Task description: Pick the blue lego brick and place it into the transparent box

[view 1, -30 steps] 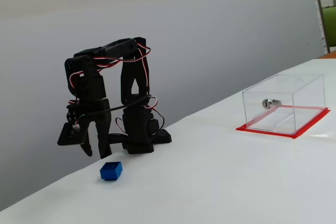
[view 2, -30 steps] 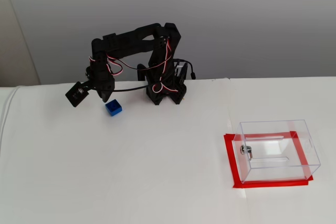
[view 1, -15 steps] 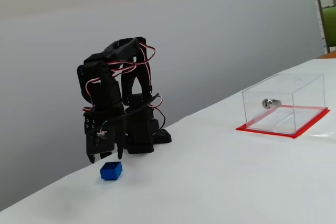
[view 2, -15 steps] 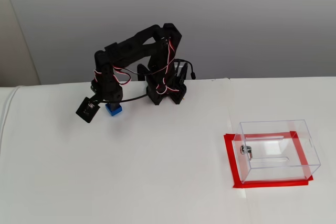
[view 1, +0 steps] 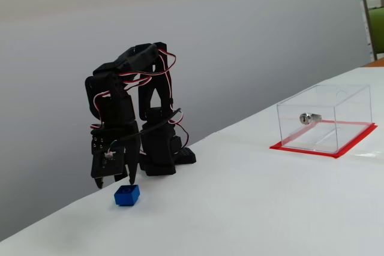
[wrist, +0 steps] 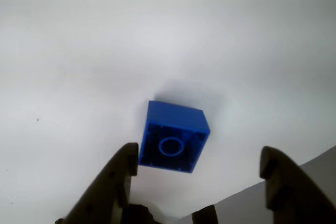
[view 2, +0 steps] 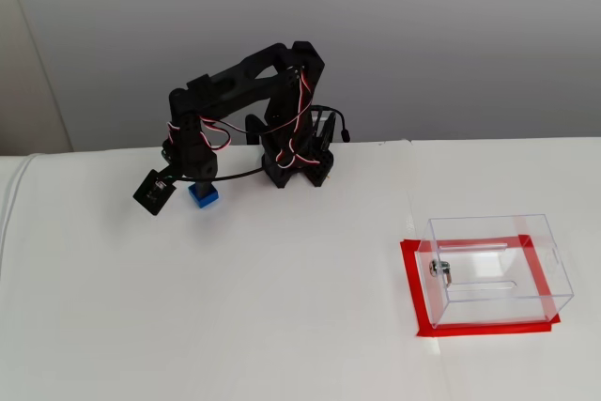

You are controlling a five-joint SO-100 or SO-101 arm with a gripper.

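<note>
Blue lego brick (wrist: pixel 175 137) on white table (wrist: pixel 79 51), between tips of gripper (wrist: pixel 199 163), nearer left finger in wrist view, not yet held; smooth glossy cube, upside down, one round tube inside its open hollow underside. Jaws part open. Approach step: likely needs lowering, centring, then closing. Transparent box (view 2: pixel 498 265) well apart at right: clear rigid walls, red base, silver lock fitting (view 2: pixel 440 269)
</note>
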